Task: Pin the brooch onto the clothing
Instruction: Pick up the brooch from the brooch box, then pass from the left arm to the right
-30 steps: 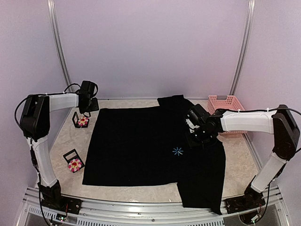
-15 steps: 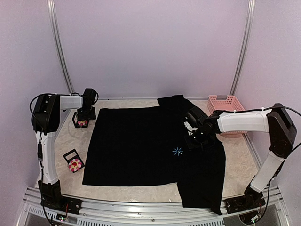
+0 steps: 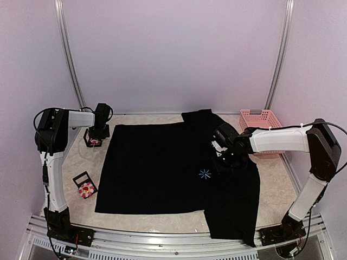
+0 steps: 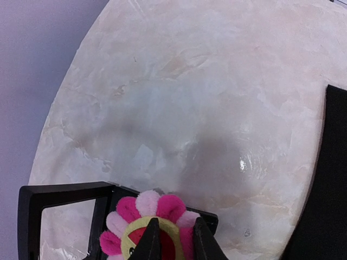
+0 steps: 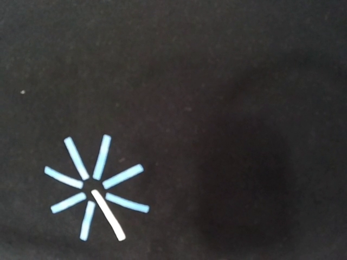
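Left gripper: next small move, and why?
Probably lift straight up. The left gripper looks pinched on the edge of the brooch, which sits on its black stand. The T-shirt lies off to the side, so the brooch must clear the stand first.

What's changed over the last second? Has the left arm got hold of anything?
The left gripper came down onto the pink-and-white plush flower brooch at the far left and closed its jaws on it. The right gripper barely moved above the black T-shirt. The shirt, the second flower brooch and the pink plastic basket stayed put.
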### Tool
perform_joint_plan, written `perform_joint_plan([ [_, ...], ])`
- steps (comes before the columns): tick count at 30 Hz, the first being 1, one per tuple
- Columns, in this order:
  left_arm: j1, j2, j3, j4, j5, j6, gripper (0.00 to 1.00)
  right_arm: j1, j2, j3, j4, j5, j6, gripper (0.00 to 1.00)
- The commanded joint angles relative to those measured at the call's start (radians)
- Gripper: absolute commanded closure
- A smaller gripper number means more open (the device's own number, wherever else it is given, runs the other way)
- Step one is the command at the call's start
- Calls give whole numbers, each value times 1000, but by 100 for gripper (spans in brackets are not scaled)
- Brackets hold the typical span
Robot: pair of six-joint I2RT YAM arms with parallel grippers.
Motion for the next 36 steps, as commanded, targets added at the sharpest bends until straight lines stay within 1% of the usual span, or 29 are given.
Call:
perform_joint_plan([
  [1, 3, -35, -40, -1, 30, 6, 85, 10, 15, 19, -10, -6, 8, 68],
  [6, 3, -55, -56, 5, 28, 21, 100, 11, 20, 26, -14, -6, 6, 68],
  [17, -12, -152, -130, 45, 35, 58, 100, 13, 22, 35, -26, 7, 1, 68],
  [26, -61, -241, -129, 50, 56, 101, 100, 15, 13, 52, -39, 9, 1, 67],
  [29, -106, -272, -130, 67, 78, 133, 100, 14, -7, 55, -34, 5, -1, 67],
  [31, -156, -303, -134, 86, 96, 178, 100, 15, -27, 58, -31, 7, -7, 67],
  [36, -288, -419, -150, 134, 210, 268, 100, 15, -119, 58, 2, -24, -64, 67],
])
